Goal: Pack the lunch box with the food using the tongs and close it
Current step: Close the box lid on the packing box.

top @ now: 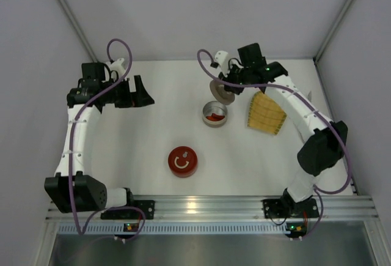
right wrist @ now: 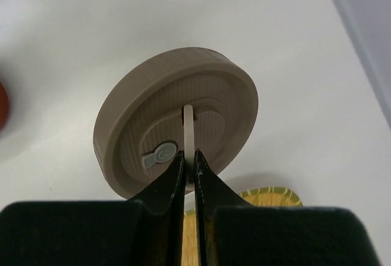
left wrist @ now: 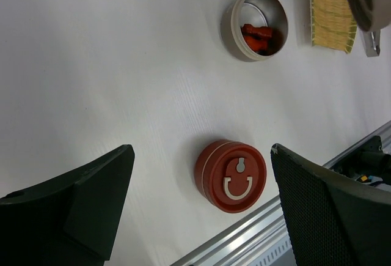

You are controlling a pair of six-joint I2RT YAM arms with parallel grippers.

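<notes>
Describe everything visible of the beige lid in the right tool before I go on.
The beige lid is a round, matte, plastic-looking disc with stepped concentric rings, a small grey-blue tab and a thin pale handle. The right tool is shut on that handle; nothing else touches it. It hangs tilted on edge above the table, just beyond the open metal tin.

I recorded a round metal tin (left wrist: 228, 29), taupe outside and silver-grey inside, containing bright red food bits (left wrist: 259, 36). The round taupe plastic lid (right wrist: 183, 82) carried fine striping, a blue-grey emblem and a cream handle strip. The round red container (left wrist: 231, 175) bore a cream horseshoe mark on top. The ribbed bamboo mat (top: 266, 113) was yellow, edged green. I logged purple cables (top: 120, 40) and a white tabletop (top: 146, 137).
</notes>
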